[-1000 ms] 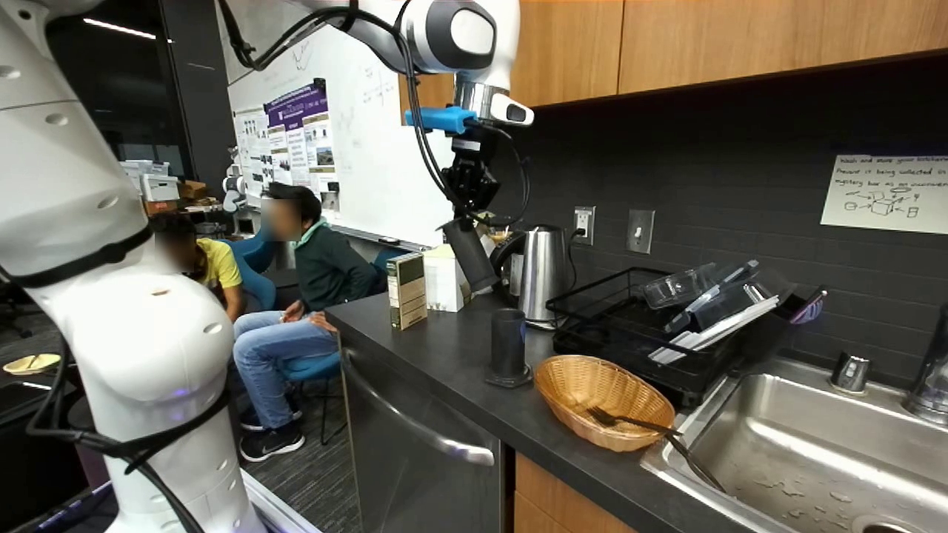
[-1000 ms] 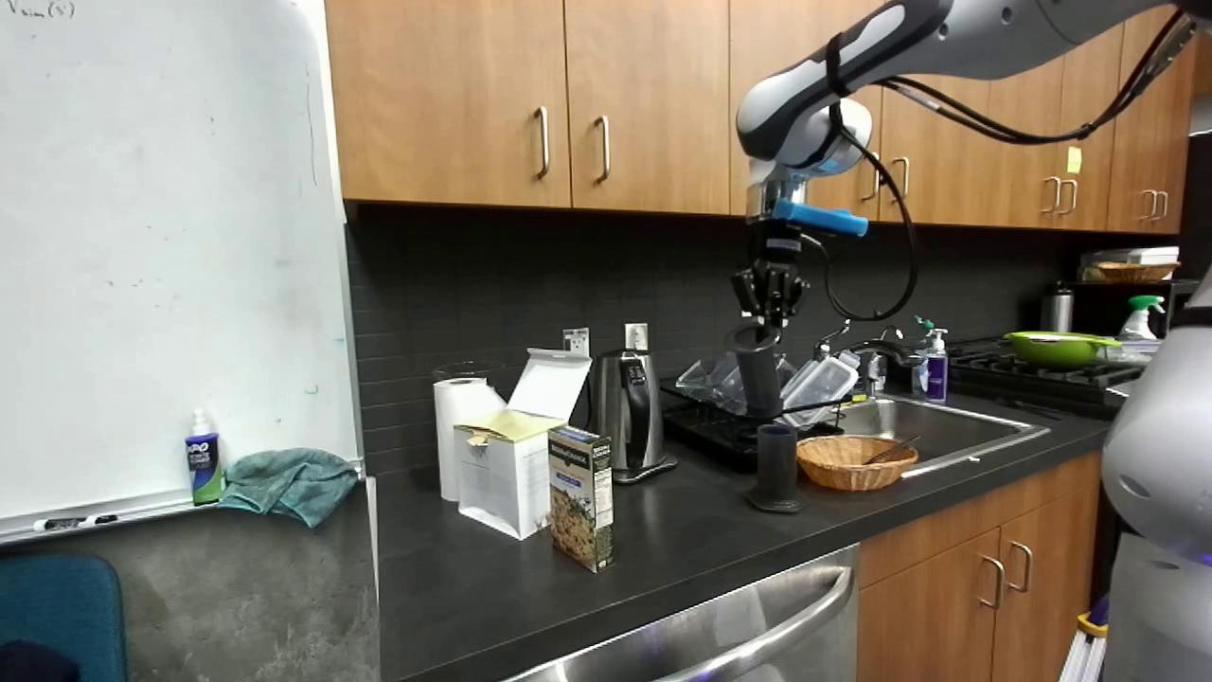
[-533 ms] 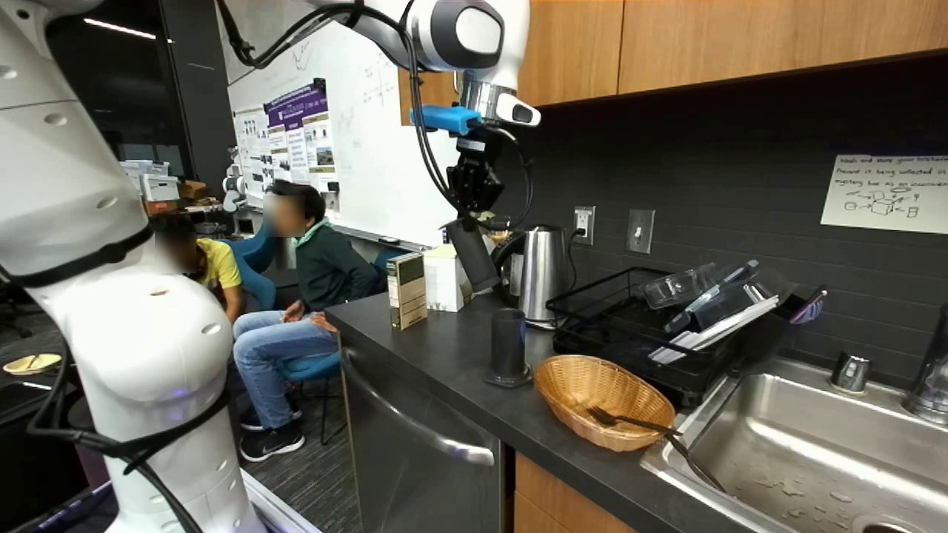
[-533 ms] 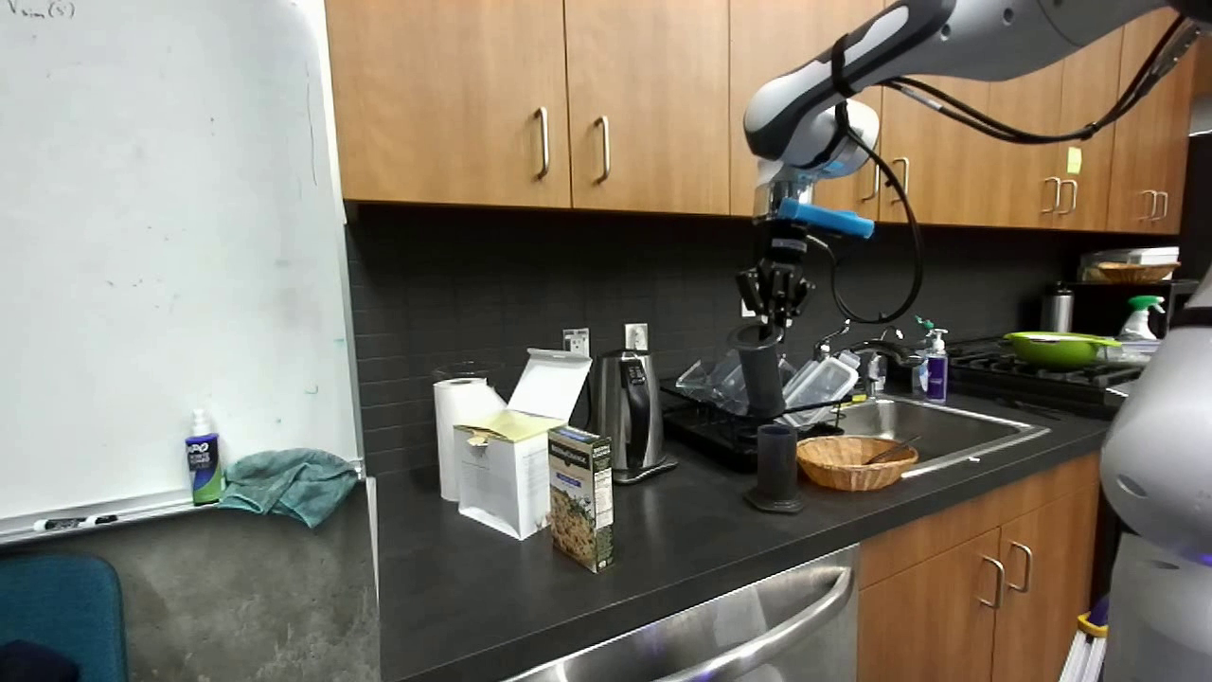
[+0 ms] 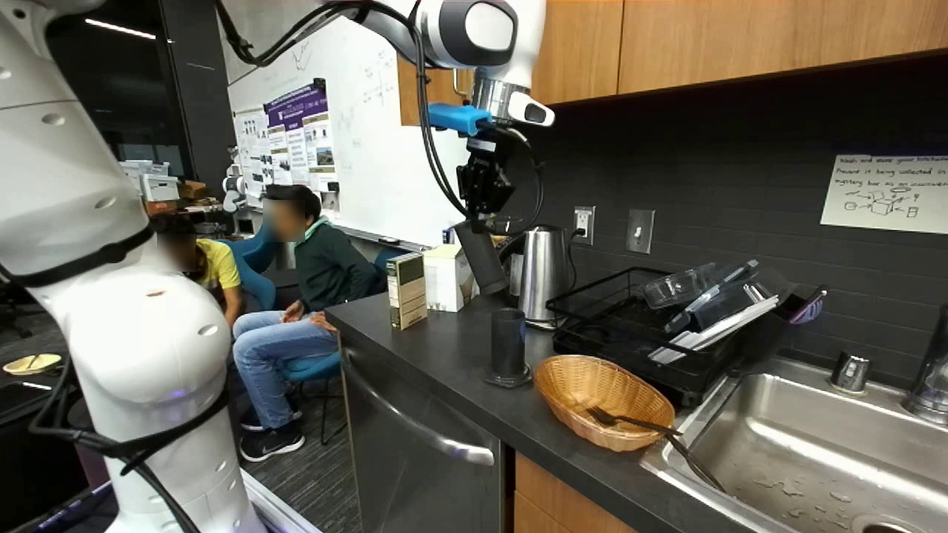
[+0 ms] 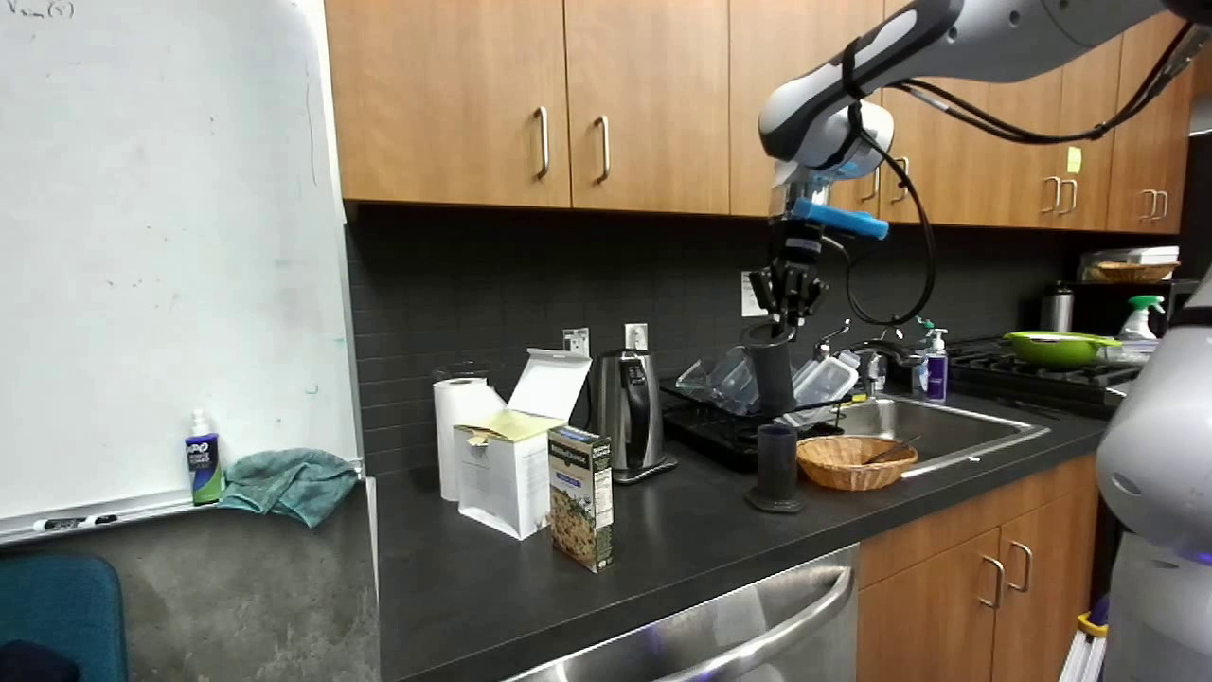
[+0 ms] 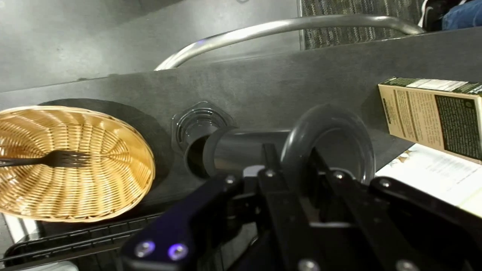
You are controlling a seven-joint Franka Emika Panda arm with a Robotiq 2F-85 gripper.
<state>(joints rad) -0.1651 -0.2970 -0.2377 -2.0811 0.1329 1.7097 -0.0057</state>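
My gripper [image 7: 292, 150] is shut on the flared rim of a dark grey tube [image 7: 248, 145], one finger inside the rim and one outside. The tube hangs tilted in the air in both exterior views, its lower end pointing down over the counter. Below it, a second dark tube [image 5: 507, 344] with a wide flanged foot stands upright on the counter. In an exterior view a small gap shows between the held tube [image 6: 772, 377] and the top of the standing tube [image 6: 776, 464]. From the wrist, the held tube's lower end partly covers the standing tube's dark opening [image 7: 195, 158].
A wicker basket [image 5: 563, 370] with a black fork lies beside the standing tube. Behind are a black dish rack [image 5: 592, 296] of plastic containers and a steel kettle [image 5: 542, 270]. A food carton [image 6: 579, 497] and an open white box [image 6: 497, 483] stand further along. Wooden cabinets [image 6: 644, 95] hang above.
The gripper and the held tube have shifted a little to the right in both exterior views. The tube stays gripped and tilted; the things on the counter have not moved.
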